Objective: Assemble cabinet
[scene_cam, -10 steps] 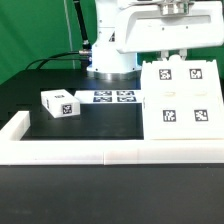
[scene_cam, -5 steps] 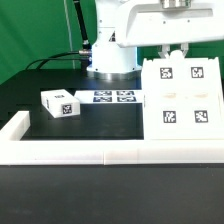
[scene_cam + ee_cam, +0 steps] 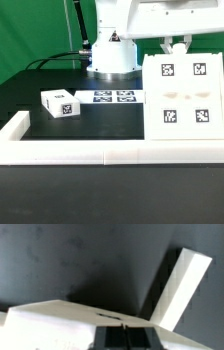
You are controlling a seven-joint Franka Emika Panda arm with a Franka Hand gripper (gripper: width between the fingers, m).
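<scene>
The cabinet body (image 3: 183, 95), a large white box with four markers on its face, stands at the exterior view's right against the front rail. My gripper (image 3: 178, 46) is at its top far edge, fingers down on that edge. In the wrist view the dark fingertips (image 3: 125, 336) are pressed together with only a thin seam between them, right at a white cabinet surface (image 3: 60, 322). A white border rail lies on the table beside it. A small white block (image 3: 60, 103) with markers lies apart at the exterior view's left.
The marker board (image 3: 113, 97) lies flat in front of the robot base (image 3: 110, 55). A long low white border rail (image 3: 100, 150) runs along the front and turns back at the exterior view's left. A black cable trails behind on the left.
The gripper and wrist have risen. The cabinet body's top edge has come up with them, so its face stands a little taller. The small block has not moved.
</scene>
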